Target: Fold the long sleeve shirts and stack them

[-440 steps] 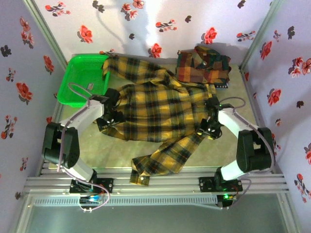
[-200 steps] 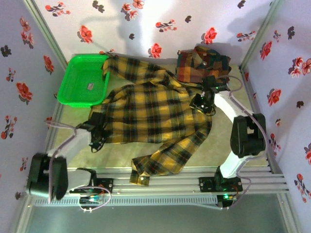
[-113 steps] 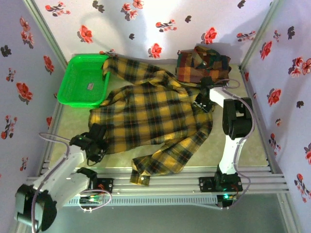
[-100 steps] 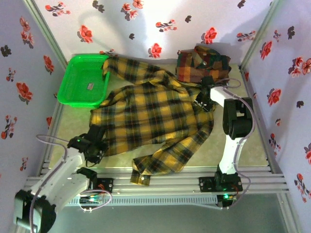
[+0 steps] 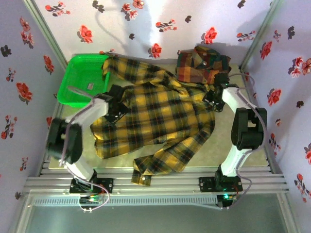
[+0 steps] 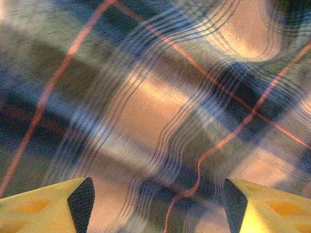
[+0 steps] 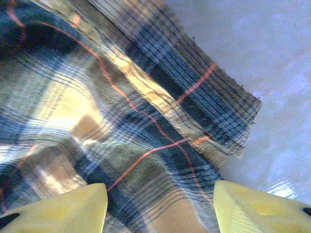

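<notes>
A green plastic basket [image 5: 73,92] stands in the upper left of the frame, on the pale table [image 5: 119,160]. One small grey thing [image 5: 90,86] lies on its floor. Walls [image 5: 146,22] printed with red and dark flowers close the back and both sides. Grey metal rails [image 5: 165,184] run across the lower edge

The left arm [image 5: 87,112] is seen rising from its base at the lower left of the top view, doubled back at the elbow and stretched up and rightward, so that the left pincer [image 5: 116,104] is set left of centre. In the left wrist view its yellow fingers [image 6: 43,208] are shown spread wide at the lower corners. The right arm [image 5: 248,128] is folded upright along the right side, the right pincer [image 5: 216,99] is brought to the upper right of centre, and its fingers [image 7: 58,211] are likewise parted.
</notes>
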### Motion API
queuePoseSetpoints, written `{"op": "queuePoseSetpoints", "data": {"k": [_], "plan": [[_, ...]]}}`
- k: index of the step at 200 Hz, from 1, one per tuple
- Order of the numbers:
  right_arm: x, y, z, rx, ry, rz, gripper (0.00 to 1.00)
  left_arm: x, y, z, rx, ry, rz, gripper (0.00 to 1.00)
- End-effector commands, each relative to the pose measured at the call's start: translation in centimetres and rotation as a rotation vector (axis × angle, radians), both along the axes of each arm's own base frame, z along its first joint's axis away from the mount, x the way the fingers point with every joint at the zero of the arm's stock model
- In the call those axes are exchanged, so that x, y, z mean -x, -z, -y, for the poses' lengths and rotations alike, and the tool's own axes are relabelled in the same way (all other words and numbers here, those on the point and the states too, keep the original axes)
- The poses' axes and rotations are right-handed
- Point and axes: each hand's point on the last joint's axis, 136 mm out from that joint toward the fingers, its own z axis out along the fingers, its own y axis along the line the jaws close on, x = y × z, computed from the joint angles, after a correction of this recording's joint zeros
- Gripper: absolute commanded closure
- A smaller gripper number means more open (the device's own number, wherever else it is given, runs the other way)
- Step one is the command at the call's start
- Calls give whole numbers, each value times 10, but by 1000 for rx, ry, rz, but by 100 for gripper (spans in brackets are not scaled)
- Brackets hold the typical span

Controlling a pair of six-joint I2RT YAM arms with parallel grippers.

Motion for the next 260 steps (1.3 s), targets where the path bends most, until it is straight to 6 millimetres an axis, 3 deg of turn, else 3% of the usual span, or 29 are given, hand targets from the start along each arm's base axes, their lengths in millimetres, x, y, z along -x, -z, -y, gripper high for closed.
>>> {"op": "queuePoseSetpoints", "data": {"k": [1,31,67,89,105,111,127,135,150,161,180,207,223,240,260], "plan": [[16,36,-1,1,-20,-119,39,-23,30,1,-40,95,-37,27],[8,53,16,39,39,-159,41,-53,62,0,-49,123,-56,27],[-24,61,33,23,106,-128,43,-101,84,8,-22,168,-35,27],[-48,48,37,-3,106,-59,42,-128,73,19,19,201,16,26],[-55,20,36,-14,68,2,37,-132,44,27,43,204,75,22],[-50,8,35,-18,53,12,35,-131,28,27,55,189,106,16],[-29,-27,34,0,16,43,26,-120,-18,23,83,160,176,11],[-12,-43,33,8,-1,52,19,-111,-45,20,92,149,206,10],[30,-65,22,-34,-32,46,17,-87,-92,14,100,148,245,2],[63,-74,6,-108,-51,38,17,-61,-122,1,69,139,260,1],[126,-67,-23,-236,-78,-3,18,-6,-142,-24,45,130,225,0],[194,-36,-65,-324,-131,-103,22,80,-112,-50,10,170,16,3],[214,-23,-82,-337,-130,-131,23,115,-85,-60,12,164,-77,4],[225,-14,-91,-352,-96,-133,24,133,-60,-69,8,139,-146,6],[235,1,-88,-325,-82,-147,25,126,-36,-70,56,78,-127,8]]}}
